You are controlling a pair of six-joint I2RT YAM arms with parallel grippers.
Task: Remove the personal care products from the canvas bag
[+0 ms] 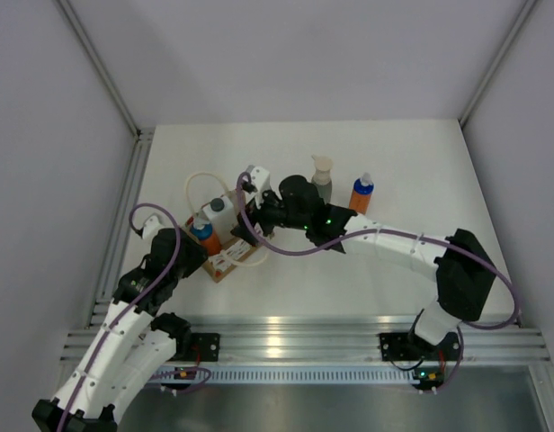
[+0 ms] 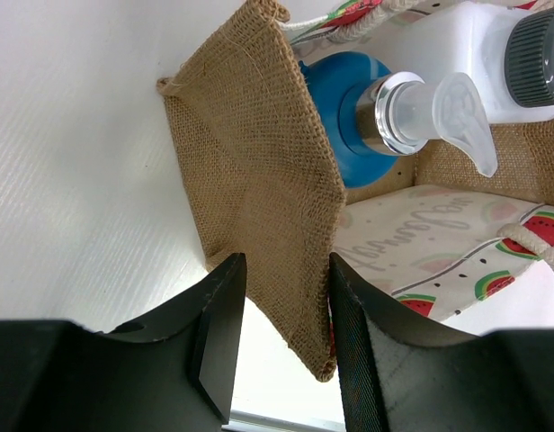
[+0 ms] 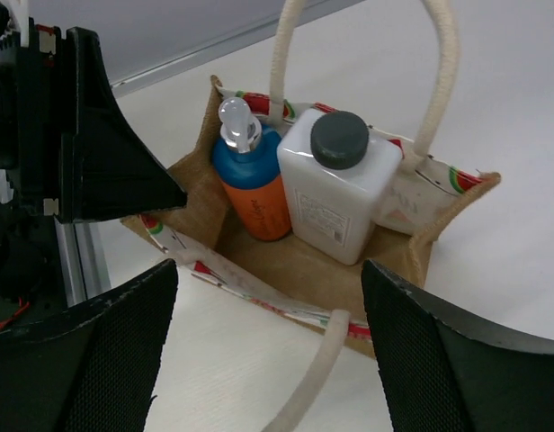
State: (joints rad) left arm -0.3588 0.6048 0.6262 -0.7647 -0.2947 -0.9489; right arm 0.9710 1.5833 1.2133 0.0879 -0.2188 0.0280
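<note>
- The canvas bag (image 3: 443, 220) stands open on the white table (image 1: 394, 153), near its front left. Inside, an orange bottle with a blue cap (image 3: 259, 202) stands upright, touching a white bottle with a dark cap (image 3: 335, 193).
- The bag's cream rope handles (image 3: 281, 54) loop outward, away from the opening.
- The left gripper (image 2: 284, 279) is part open and straddles the burlap end wall (image 2: 250, 162). There is a gap on one side, so it is not visibly pinching the wall.
- The right gripper (image 3: 268, 270) hovers above the bag's mouth, fingers (image 3: 124, 360) spread wide and holding nothing.
- A grey bottle with a beige pump (image 1: 322, 184) and a second orange bottle (image 1: 361, 195) stand behind on the table, outside the bag.
- Pale walls enclose the table, and an aluminium rail (image 1: 295, 342) runs along the near edge.
</note>
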